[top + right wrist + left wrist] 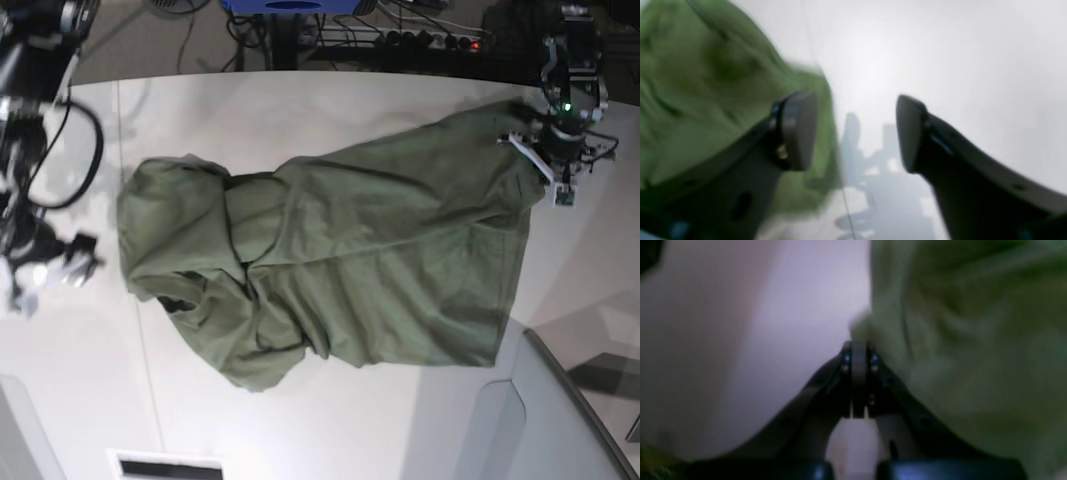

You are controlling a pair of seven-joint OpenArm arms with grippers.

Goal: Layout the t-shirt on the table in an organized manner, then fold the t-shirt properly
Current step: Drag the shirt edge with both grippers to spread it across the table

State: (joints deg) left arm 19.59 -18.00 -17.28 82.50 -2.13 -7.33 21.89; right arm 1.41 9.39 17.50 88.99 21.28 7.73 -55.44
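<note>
The olive-green t-shirt (370, 250) lies spread over the white table (330, 430). It is bunched and wrinkled at its left end and flatter toward the right. My left gripper (520, 128) is at the shirt's far right corner. In the left wrist view its fingertips (858, 348) are pressed together at the edge of the t-shirt (957, 340), with fabric at their tip. My right gripper (853, 133) stands open over the bare table (940, 50), nothing between its pads. The t-shirt (700, 83) lies just behind its left finger. In the base view the right arm (45, 262) is blurred at the left edge.
Cables and a power strip (430, 38) lie beyond the table's far edge. A grey curved panel (560, 420) sits at the near right corner. A thin seam (130, 180) runs across the table's left part. A dark slot (165, 467) shows at the bottom edge.
</note>
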